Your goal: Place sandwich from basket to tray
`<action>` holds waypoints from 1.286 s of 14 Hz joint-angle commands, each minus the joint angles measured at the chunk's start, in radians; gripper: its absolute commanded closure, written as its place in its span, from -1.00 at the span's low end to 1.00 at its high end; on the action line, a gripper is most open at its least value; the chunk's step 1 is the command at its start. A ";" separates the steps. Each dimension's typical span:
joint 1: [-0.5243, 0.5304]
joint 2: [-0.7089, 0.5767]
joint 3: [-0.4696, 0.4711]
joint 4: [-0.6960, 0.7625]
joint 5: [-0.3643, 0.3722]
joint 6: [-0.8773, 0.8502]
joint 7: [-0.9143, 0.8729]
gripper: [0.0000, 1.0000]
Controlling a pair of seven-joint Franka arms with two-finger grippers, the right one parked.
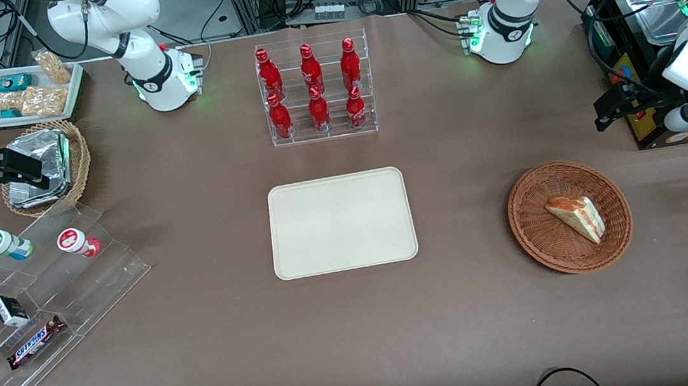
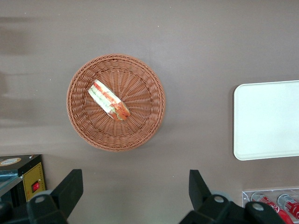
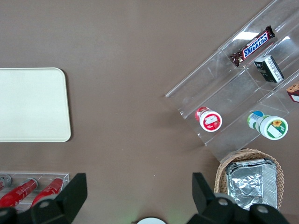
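We see one sandwich lying in the basket at the right of the front frame, toward the working arm's end of the table. One tray sits bare at the frame's centre, well apart from the basket.

The gripper shows at the right edge of the front frame, held high near the black box there and farther from the camera than the basket; from this view we cannot judge its fingers. The left wrist view settles it: two dark fingertips stand wide apart with nothing between them, above the bare cloth beside the basket. That view also shows the red and green filling of the sandwich, which the front frame gives only as a pale wedge.

At the front frame's upper centre a clear rack holds six red bottles, in two rows of three. At the left we count two small cups on a clear stand, perhaps yoghurt.
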 commanded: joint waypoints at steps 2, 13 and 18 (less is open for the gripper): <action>-0.002 0.002 -0.002 0.021 0.012 -0.026 -0.001 -1.00; 0.001 0.002 0.000 0.017 0.020 -0.026 -0.004 -1.00; 0.003 0.005 0.000 0.009 0.020 -0.038 -0.006 -1.00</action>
